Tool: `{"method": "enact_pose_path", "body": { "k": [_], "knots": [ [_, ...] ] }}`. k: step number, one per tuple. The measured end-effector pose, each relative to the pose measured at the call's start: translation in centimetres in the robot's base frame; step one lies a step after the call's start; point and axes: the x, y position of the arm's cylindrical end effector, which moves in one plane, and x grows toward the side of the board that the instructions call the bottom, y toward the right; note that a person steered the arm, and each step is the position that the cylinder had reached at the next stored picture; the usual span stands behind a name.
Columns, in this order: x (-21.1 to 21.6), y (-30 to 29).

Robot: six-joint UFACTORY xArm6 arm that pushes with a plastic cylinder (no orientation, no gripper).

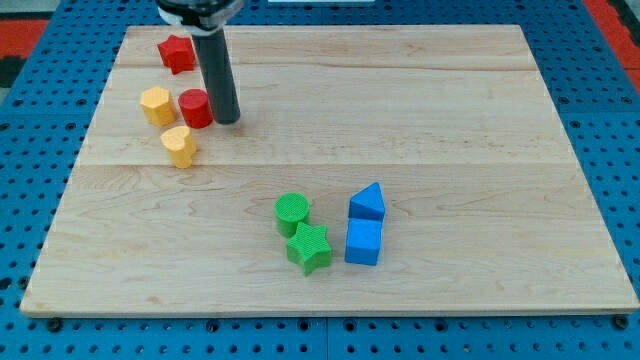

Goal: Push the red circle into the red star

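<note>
Eight little blocks on a pale wooden board (400,110) with visible plank seams, blue pegboard around it. Up at the view's top left: red star (176,53), chunky and matte; below it red circle (195,108), a short smooth cylinder, sitting apart from the star. Yellow hexagon-ish block (156,105) just left of the circle, yellow heart-like one (179,146) below. Dark round rod with my tip (226,119) right against the circle's right side. The gripper here is the rod. Lower middle: ribbed green cylinder (292,212), green star (310,247), blue triangle (367,202), blue cube (363,242).
</note>
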Motion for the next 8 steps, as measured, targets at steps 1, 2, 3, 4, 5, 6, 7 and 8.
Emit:
{"method": "enact_pose_path", "body": {
  "k": [1, 2, 3, 4, 5, 6, 7, 8],
  "knots": [
    [-1.6, -3.3],
    [-7.0, -6.1],
    [-11.1, -6.1],
    [-6.7, -1.6],
    [-4.8, -3.8],
    [-2.4, -7.0],
    [-3.3, -9.0],
    [-7.0, -8.8]
  ]
}}
